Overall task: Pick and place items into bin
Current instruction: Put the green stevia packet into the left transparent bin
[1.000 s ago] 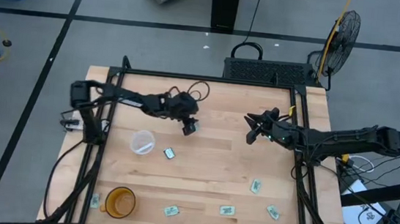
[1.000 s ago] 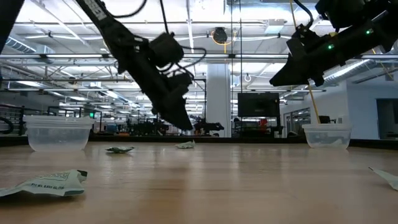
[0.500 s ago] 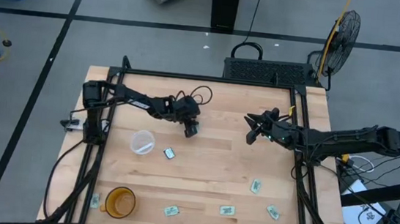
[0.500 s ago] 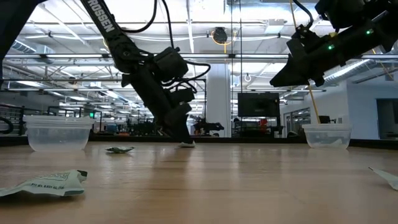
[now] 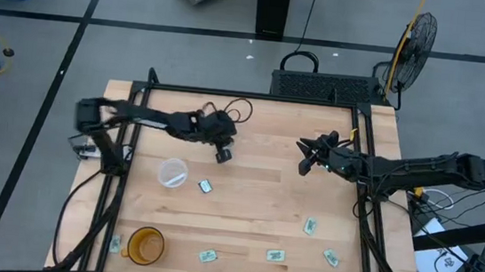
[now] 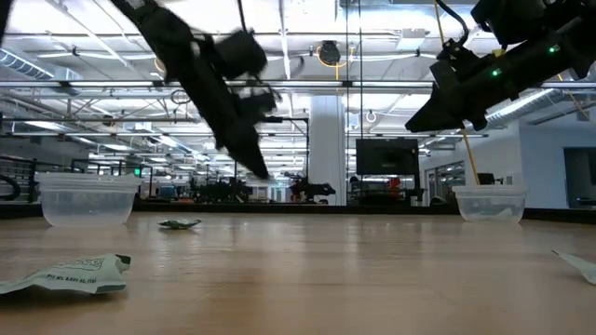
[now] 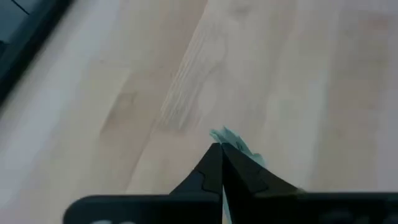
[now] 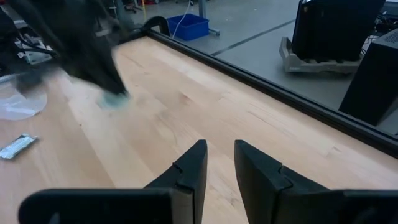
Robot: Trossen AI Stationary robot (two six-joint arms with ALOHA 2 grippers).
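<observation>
now we see that the left pincer [image 5: 223, 155] has lifted off the table [image 5: 252, 217] since half a second ago, when its tip was down at the wood. in the left wrist view its fingers are pressed together on a pale green packet [image 7: 239, 144], whose edge pokes out past the tips. so we judge the pick is made and the carry to a bin comes next.

the nearest clear bin [image 5: 172, 173] sits on the table just ahead and to the left of the left pincer, seen from above. one more packet [image 5: 205, 186] lies flat just beside that bin. an orange cup [image 5: 145, 245] stands near the table's front left corner, with a packet [image 5: 115, 243] beside it. 4 further packets lie flat along the front of the table, at [image 5: 208, 256], [image 5: 277, 255], [image 5: 310, 226] and [image 5: 330, 257], all well apart from the bin.

the right pincer [image 5: 304, 159] hangs above the table's right half, unchanged over the last second, its fingers [image 8: 189, 168] narrowly parted and holding nothing.

nothing stands between the left pincer and the bin. we think the risk is the thin packet slipping out, since only its edge is pinched.
</observation>
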